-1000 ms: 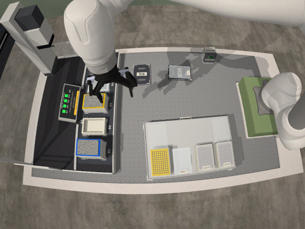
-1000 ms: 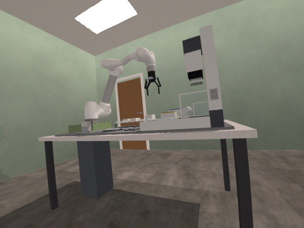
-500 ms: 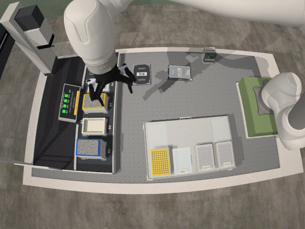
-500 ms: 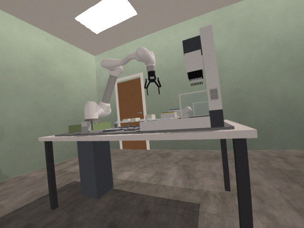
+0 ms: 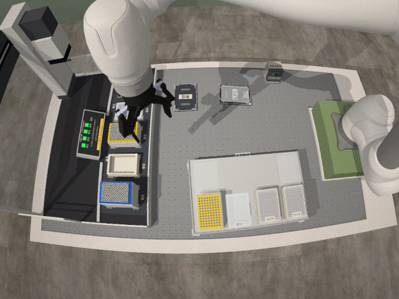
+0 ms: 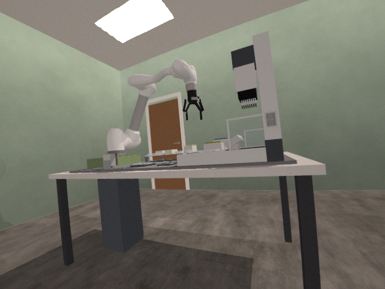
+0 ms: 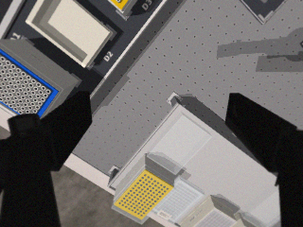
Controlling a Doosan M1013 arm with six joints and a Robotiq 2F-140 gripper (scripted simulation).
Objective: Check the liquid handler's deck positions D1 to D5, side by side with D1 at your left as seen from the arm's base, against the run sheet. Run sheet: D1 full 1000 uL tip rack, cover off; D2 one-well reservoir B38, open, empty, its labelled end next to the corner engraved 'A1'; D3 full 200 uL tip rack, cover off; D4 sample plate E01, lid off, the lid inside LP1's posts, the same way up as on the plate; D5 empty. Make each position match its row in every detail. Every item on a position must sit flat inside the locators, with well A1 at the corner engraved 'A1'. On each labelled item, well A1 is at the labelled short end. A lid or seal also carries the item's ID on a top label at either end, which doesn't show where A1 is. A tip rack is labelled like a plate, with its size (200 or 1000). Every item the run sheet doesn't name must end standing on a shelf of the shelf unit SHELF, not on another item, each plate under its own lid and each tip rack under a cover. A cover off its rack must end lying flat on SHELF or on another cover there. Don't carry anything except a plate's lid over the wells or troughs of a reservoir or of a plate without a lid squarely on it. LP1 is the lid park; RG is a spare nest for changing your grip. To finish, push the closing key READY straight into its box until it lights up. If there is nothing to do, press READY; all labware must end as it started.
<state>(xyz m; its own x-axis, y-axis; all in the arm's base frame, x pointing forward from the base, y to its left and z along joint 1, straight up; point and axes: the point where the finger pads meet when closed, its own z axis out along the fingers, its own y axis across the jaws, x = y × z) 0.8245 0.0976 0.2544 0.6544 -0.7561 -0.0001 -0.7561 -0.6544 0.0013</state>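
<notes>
Top view: I see the gripper [image 5: 148,114] high over the deck, fingers spread, holding nothing. Below it sits the yellow-framed tip rack [image 5: 121,132] at D3, the cream reservoir [image 5: 123,164] at D2 and the blue-framed tip rack [image 5: 116,192] at D1. A lid [image 5: 235,94] lies at LP1.

Exterior view: the gripper [image 6: 193,110] hangs well above the table [image 6: 186,171] — jaws apart.

Wrist view: both dark fingers frame the shelf unit [image 7: 189,142] — a yellow tip rack [image 7: 143,195] at its near end
</notes>
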